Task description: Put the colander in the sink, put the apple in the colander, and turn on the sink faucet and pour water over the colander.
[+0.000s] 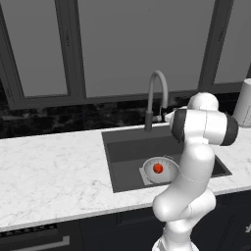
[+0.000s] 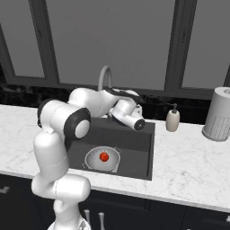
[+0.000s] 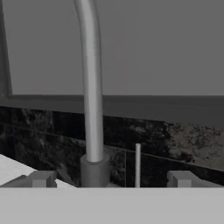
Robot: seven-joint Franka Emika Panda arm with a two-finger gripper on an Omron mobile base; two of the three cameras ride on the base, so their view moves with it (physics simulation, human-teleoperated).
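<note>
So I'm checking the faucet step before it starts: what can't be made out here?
- Faucet spout: cut off by the top edge in the hand view.
- Faucet base: hidden behind the arm in the right base view.
- Gripper: only its fingertips show, wide apart.
- Colander handles: too small in the left base view.

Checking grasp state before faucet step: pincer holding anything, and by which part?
Nothing held. Pincer is open, fingers either side of the faucet base and thin lever, touching neither.
</note>
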